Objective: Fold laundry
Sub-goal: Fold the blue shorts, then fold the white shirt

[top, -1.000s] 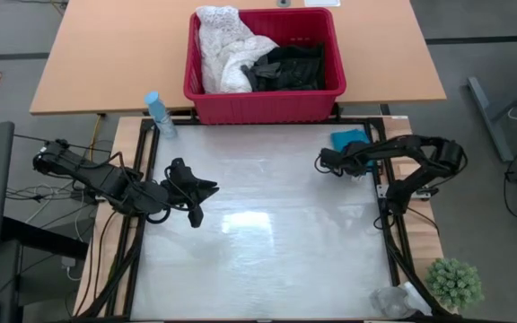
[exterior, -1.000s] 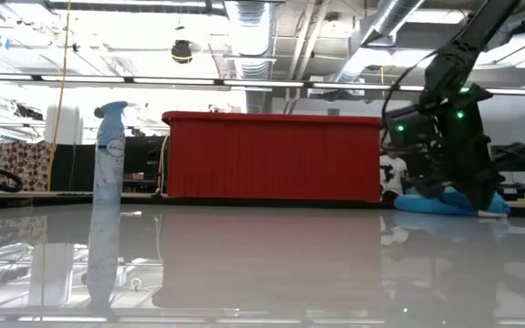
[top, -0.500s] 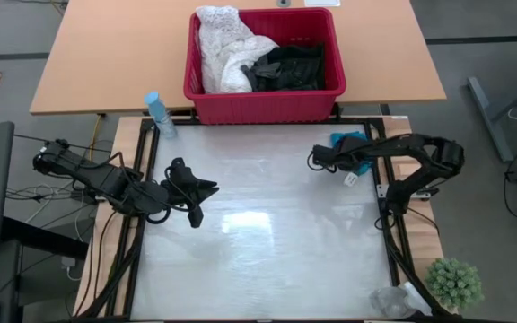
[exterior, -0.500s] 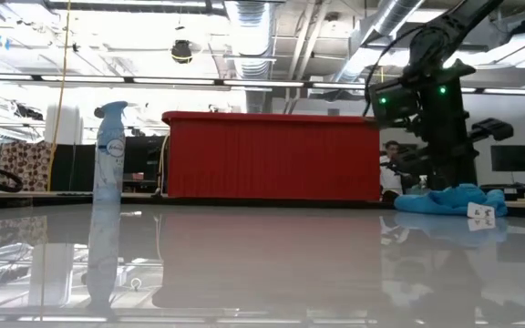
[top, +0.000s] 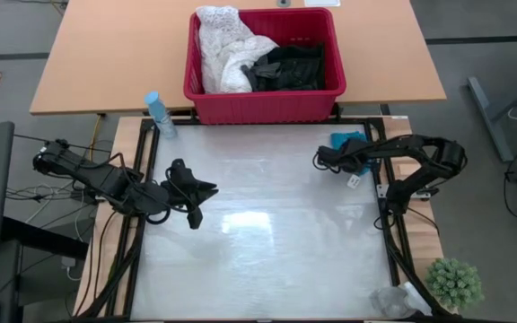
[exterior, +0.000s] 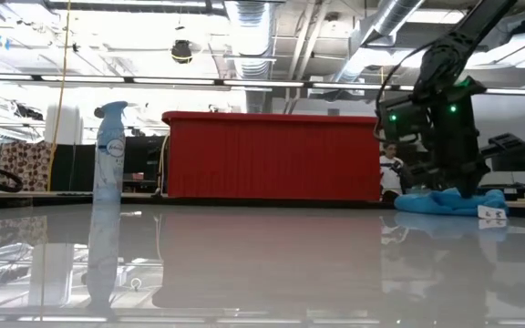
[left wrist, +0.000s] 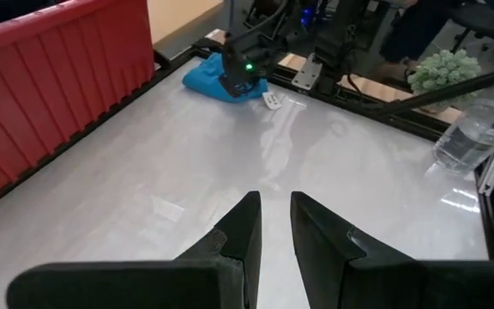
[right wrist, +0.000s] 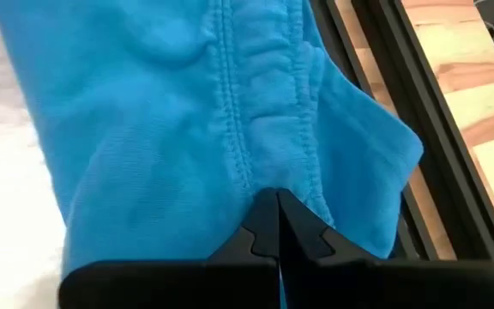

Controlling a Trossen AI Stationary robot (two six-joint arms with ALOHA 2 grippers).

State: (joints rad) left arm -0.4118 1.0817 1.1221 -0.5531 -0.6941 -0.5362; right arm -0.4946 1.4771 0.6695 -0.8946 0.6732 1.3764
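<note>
Teal garment (right wrist: 187, 129), red basket (top: 263, 100), white lace (top: 221, 49)

Right gripper (top: 323, 161) and teal garment (top: 348, 140) back toward table's right edge.

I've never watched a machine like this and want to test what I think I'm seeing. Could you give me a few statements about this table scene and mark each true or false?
1. The right claw is pinched shut on the small teal cloth garment. True.
2. The red plastic slotted basket is empty. False: a white lacy garment and black garments lie in it.
3. The left claw holds a black garment. False: it holds nothing, above bare table.
4. A pale blue spray bottle stands near the basket's corner. True.
5. The teal garment lies in the middle of the table. False: it lies at the right edge.
</note>
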